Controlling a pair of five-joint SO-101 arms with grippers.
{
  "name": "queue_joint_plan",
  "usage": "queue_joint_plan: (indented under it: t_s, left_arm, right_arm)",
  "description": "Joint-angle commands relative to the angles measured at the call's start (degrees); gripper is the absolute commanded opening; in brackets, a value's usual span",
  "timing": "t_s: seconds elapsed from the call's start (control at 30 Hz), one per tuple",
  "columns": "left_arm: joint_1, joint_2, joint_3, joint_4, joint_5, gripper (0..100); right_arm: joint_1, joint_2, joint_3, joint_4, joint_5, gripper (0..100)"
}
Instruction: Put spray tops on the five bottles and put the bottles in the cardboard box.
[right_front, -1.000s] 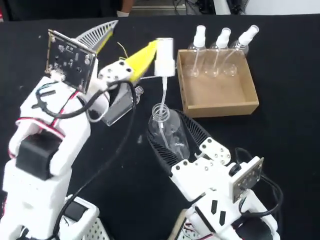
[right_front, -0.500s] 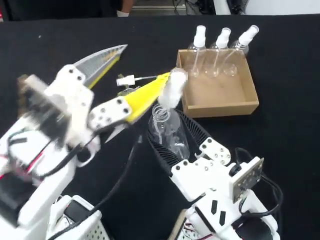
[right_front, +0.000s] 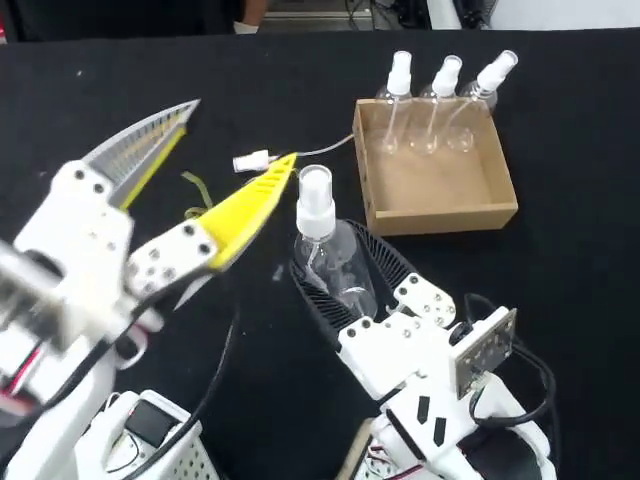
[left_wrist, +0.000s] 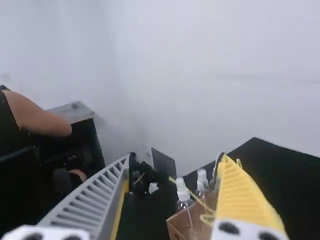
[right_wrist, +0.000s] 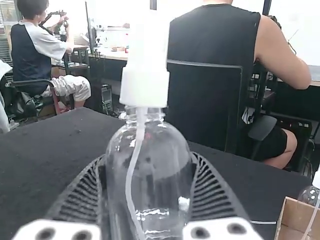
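Bottle (right_front: 335, 262), light slick plastic, spray top (right_front: 314, 200) perhaps loose: gripped mid-body inside right gripper (right_front: 336, 256); left gripper (right_front: 244, 130) wide, empty.

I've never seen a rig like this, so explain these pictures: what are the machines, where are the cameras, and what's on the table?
These are two small robot arms at a black table. One picture looks down from above; the other two come from a camera on each arm's wrist. The right gripper, with black fingers, is shut on a clear bottle that has a white spray top on it. The left gripper, yellow and grey, is open and empty above the table. A loose spray top with its tube lies on the table. A cardboard box holds three bottles with spray tops.
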Motion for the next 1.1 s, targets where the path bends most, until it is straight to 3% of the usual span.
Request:
queue_joint_plan:
  t_s: [0.0, 0.23, 0.53, 0.97, 1.07]
  left_arm:
    - [-0.84, 7.30, -0.75, -2.20, 0.09, 27]
    - [-0.84, 13.54, -13.49, 3.34, -0.26, 27]
    - [-0.75, 14.33, -14.29, 16.62, -0.35, 27]
    - [-1.54, 7.82, -15.25, 15.82, -0.97, 27]
    - [-5.32, 6.86, -19.56, 13.80, -2.20, 27]
  right_arm:
    - [-0.62, -6.73, -0.57, -1.58, 0.44, 1.1]
    - [-0.70, -6.73, -0.48, -1.67, 0.44, 1.1]
    - [-0.62, -6.73, -0.31, -2.64, 0.44, 1.1]
    - [-0.53, -6.73, -0.57, -2.73, 0.44, 1.1]
    - [-0.26, -6.73, -0.66, -2.64, 0.44, 1.1]
